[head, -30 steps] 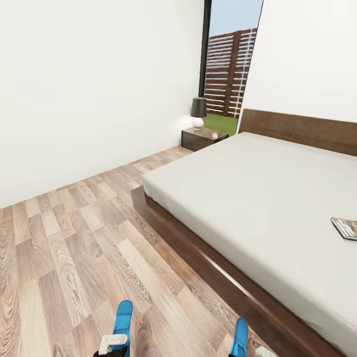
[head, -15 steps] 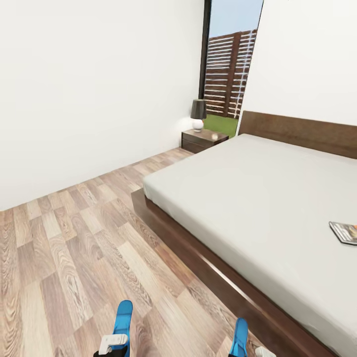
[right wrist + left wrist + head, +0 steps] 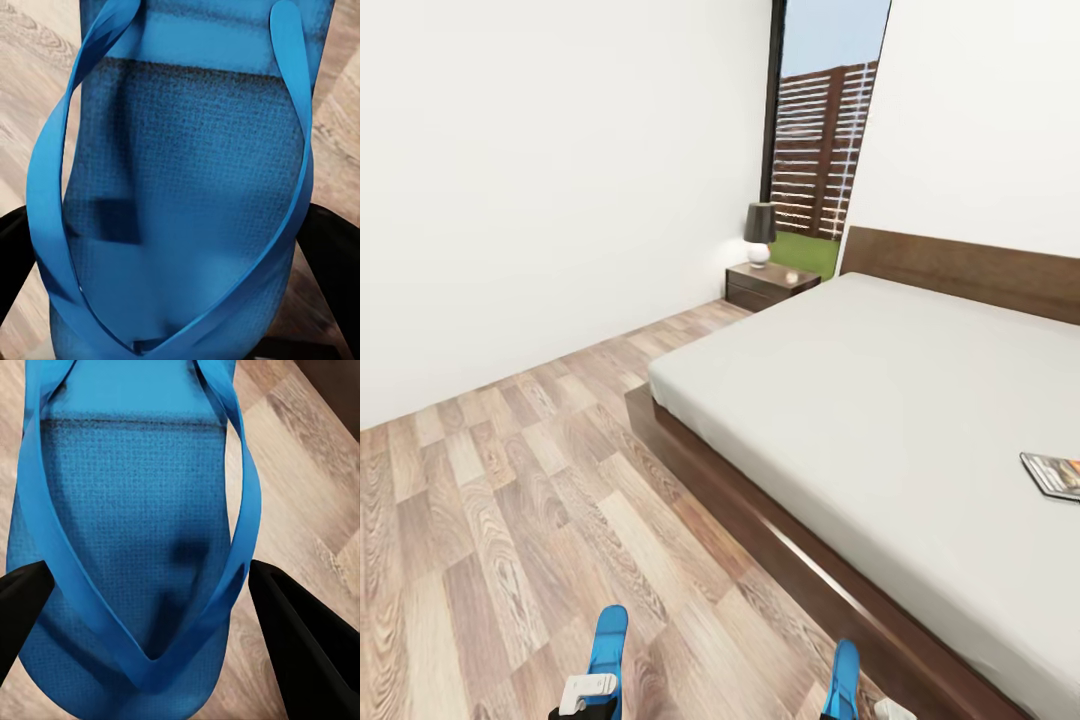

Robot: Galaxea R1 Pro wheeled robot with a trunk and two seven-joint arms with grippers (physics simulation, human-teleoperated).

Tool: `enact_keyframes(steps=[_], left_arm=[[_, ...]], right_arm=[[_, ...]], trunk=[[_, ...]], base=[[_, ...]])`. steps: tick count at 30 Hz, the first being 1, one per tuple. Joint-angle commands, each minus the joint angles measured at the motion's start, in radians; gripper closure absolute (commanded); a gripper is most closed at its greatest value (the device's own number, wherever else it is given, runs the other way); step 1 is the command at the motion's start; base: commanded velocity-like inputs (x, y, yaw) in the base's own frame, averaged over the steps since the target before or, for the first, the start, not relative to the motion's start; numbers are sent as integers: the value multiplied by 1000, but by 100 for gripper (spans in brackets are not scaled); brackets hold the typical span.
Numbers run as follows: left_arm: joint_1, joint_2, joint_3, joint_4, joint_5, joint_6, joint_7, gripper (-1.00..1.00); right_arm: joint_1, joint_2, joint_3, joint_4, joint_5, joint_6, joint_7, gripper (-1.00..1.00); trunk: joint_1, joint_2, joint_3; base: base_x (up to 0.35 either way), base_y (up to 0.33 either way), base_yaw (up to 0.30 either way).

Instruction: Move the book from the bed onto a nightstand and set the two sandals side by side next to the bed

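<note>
robot beside the large low bed [image 3: 920, 400] with pale grey mattress and dark brown wooden frame, one bright blue flat sandal carried in each hand. the left hand [image 3: 150, 607] has its dark fingers [image 3: 296, 645] closed against both edges of the left blue sandal [image 3: 135, 547], held above the light wood-plank floor [image 3: 490, 500]; the right hand [image 3: 180, 262] likewise clasps the right blue sandal [image 3: 187, 187] between its fingers [image 3: 330, 247]. in the head view both sandals show low in the frame, above the floor. neither sandal is yet set down, so the side-by-side placement next to the bed appears to remain. the thin dark-covered paperback book [image 3: 1052, 474] lies flat on the mattress, well apart from the small dark brown glossy nightstand [image 3: 770, 284] beside the headboard, which bears a dark-shaded lamp [image 3: 760, 232]; the book transfer also appears undone. no containers are visible.
</note>
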Motion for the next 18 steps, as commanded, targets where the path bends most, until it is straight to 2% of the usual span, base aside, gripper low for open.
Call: enact_keyframes(steps=[1,18], left_arm=[[0,1,-6,0,10,1,0,100],[0,1,-6,0,11,1,0,100]], right_arm=[[-1,0,0,0,-9,6,4,100],[0,0,0,0,-9,6,5,100]], trunk=[[0,0,-1],[0,0,-1]], base=[[0,0,-118],[0,0,-282]])
